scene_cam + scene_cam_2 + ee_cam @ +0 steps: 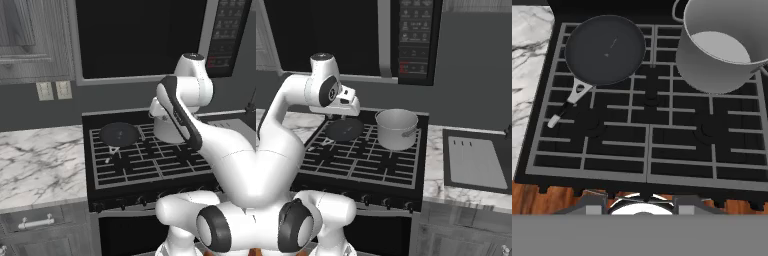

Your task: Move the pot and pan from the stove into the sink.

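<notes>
Tool (351, 111) above the stove (647, 150), jaws unreadable; I'd pinch the pot (717, 50) by its rigid rim (slippery, weighty steel).

Below my hand, the dark pan (605, 49) sits on the stove's (647, 145) rear left grate, handle toward me. The silvery pot (719, 47) stands upright, rear right. The sink (476, 162) lies off to my right.

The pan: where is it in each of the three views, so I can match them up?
Left base view: pan on the stove's back left grate.
Right base view: pan left of the pot, just under the arm.
Hand view: pan upper left.
Shared landmark: the pot, right of the pan.
</notes>
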